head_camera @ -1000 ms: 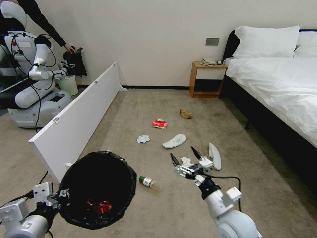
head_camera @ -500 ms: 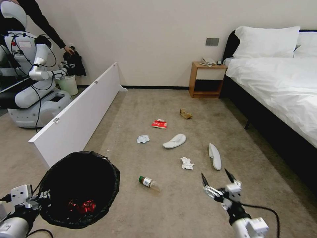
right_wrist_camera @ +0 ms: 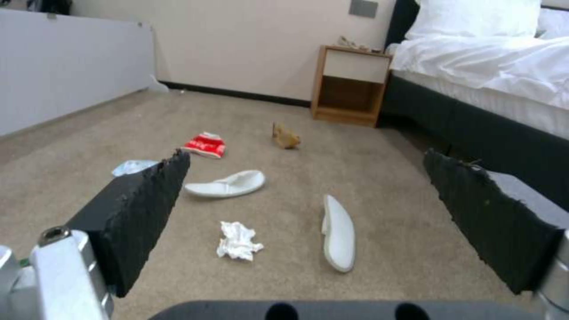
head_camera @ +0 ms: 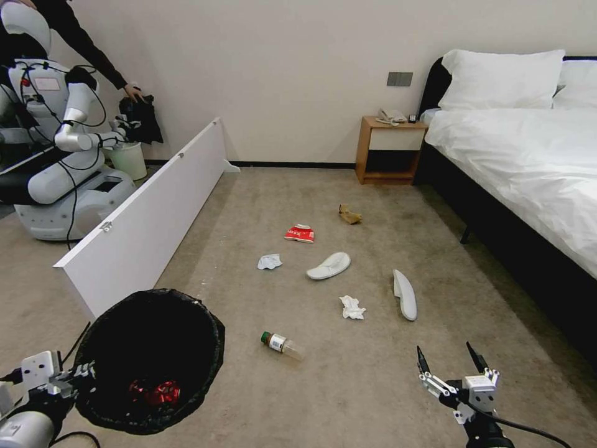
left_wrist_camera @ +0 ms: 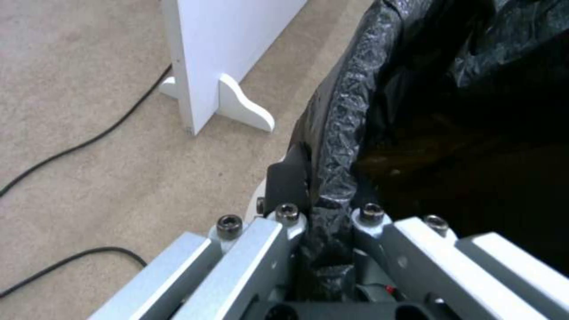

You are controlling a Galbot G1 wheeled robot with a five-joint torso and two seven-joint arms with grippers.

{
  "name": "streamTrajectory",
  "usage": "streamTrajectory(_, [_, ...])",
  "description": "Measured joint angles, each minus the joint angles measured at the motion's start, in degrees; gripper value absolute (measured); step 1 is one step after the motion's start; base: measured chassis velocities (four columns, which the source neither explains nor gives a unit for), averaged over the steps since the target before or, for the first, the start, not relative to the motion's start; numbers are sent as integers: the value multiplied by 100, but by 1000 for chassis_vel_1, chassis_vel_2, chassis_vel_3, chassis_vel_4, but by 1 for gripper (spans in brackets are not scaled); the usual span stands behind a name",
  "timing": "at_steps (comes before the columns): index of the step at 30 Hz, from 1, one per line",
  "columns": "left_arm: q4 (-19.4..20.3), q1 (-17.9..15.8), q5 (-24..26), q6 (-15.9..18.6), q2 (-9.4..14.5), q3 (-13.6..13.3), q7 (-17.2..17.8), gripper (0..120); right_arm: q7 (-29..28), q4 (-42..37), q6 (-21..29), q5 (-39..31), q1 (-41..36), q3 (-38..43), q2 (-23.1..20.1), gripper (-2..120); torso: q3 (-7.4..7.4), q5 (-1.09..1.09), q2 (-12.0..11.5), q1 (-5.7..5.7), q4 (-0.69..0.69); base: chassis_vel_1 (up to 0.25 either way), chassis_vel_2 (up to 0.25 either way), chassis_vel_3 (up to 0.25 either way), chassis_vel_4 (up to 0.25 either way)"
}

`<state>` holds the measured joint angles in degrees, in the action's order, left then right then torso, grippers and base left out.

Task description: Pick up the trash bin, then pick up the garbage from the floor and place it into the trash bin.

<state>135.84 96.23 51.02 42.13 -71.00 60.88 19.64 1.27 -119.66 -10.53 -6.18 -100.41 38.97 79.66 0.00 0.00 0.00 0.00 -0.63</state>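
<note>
Left gripper (head_camera: 78,373) is clamped on the near rim of the trash bin (head_camera: 149,361), held at lower left; a crushed red can (head_camera: 155,392) lies inside. Right gripper (head_camera: 452,368) hangs empty, fingers spread, above the floor (head_camera: 348,386). Collection step in hand: nearest pieces are the tissue (head_camera: 352,307) and bottle (head_camera: 281,344); reaching either calls for descent. Bin base is hidden.

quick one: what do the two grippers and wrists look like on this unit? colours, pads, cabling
Both match: silver-grey metal linkage fingers with dark hex bolts. The right gripper has pointed black tips; up close its pads are black, wedge-shaped and rough-edged. A thin black cable trails from its wrist. The left gripper carries a white boxy block with small holes; the forearm is glossy white.
</note>
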Motion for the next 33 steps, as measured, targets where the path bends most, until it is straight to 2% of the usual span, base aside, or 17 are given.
streamTrajectory(5, [36,36,7,0,-24,-6,0,2,12,0,0,23,-30,7,-1,100,0,0,0,0,0,0,0,0,0])
streamTrajectory(10, [73,78,-40,-9,-124,-137,-2,2,28,0,-2,54,-44,-13,41,100,0,-1,0,0,0,0,0,0,0])
streamTrajectory(33, [131,6,-75,-11,-146,-247,25,2,131,-70,-40,54,-100,24,42,100,1,0,0,0,0,0,0,0,0])
